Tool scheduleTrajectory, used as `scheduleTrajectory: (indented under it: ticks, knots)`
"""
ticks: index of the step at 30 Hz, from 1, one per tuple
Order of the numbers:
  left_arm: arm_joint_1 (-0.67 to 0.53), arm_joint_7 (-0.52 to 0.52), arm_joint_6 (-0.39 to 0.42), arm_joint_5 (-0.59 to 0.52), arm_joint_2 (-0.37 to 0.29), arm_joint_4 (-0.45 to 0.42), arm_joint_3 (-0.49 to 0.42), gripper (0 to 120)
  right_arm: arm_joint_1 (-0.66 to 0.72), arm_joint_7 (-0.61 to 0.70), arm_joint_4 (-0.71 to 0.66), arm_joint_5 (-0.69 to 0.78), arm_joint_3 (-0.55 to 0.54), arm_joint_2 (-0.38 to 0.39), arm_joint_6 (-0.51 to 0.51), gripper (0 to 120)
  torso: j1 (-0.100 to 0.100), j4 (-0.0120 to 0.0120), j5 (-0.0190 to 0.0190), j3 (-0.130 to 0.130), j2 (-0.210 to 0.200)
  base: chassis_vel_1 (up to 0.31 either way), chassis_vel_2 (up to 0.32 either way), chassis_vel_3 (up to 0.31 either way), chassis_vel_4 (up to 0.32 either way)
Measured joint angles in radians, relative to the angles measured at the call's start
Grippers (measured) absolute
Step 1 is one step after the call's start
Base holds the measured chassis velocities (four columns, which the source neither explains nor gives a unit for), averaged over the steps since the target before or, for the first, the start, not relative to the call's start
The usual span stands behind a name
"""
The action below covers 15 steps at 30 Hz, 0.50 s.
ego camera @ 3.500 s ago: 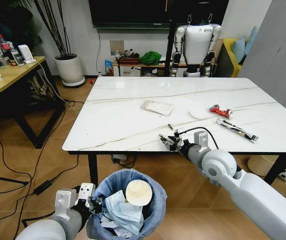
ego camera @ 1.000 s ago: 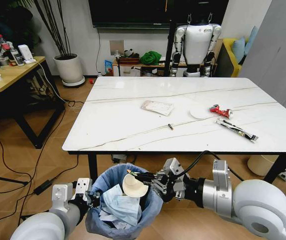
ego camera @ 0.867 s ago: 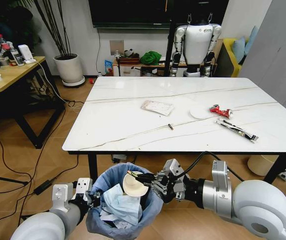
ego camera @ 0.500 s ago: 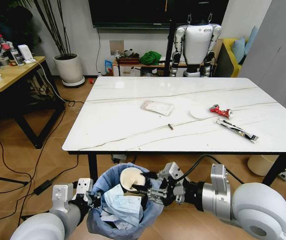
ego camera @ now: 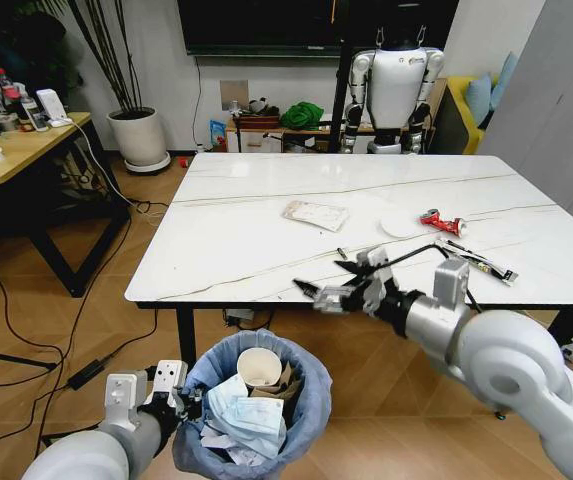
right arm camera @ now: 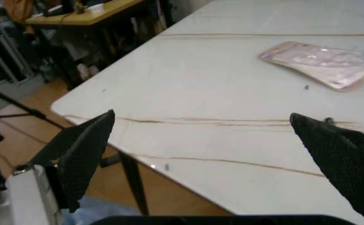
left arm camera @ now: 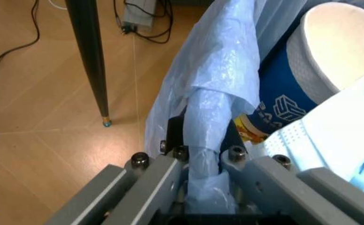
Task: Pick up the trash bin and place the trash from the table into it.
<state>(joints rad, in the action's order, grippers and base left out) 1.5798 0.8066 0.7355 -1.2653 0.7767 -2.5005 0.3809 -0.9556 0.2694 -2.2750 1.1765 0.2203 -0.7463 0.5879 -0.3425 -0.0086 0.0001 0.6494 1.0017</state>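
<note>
A: What's the big picture?

B: The tabletop [ego camera: 266,230] carries five bits of litter: a small dark stub and a flat clear packet [ego camera: 315,214] near the middle, then a round lid [ego camera: 400,225], a red wrapper [ego camera: 443,221] and a long black-and-white packet [ego camera: 476,259] toward its right edge. The trash bin [ego camera: 311,420] hangs below the near edge, off the floor.

A: Who's holding it?

B: The left gripper [left arm camera: 202,176]. Its fingers [left arm camera: 160,173] are closed on the rim of the blue liner bag [left arm camera: 223,70], so the bin stays where it is.

A: And what just changed?

B: A second ago the right gripper [ego camera: 341,283] was down over the bin holding a small thing. Now the paper cup still sits inside on the tissues and the mask [ego camera: 246,412], and that gripper has risen to the near edge with fingers spread wide and nothing in them.

A: Meaning?

B: One more piece is binned, I'd judge. The five on the tabletop remain, the dark stub lying closest.
</note>
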Motion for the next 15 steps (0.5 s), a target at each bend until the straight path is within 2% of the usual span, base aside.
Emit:
scheduleTrajectory:
  ticks: [15]
  knots:
    - [-0.016, -0.019, 0.0, 0.015, -0.019, 0.0, -0.032, 0, 0.081, 0.058, 0.227, -0.037, -0.022, -0.043, -0.006, 100, 0.0, -0.0001, -0.0001, 0.0, 0.0, 0.0, 0.0, 0.0, 0.0]
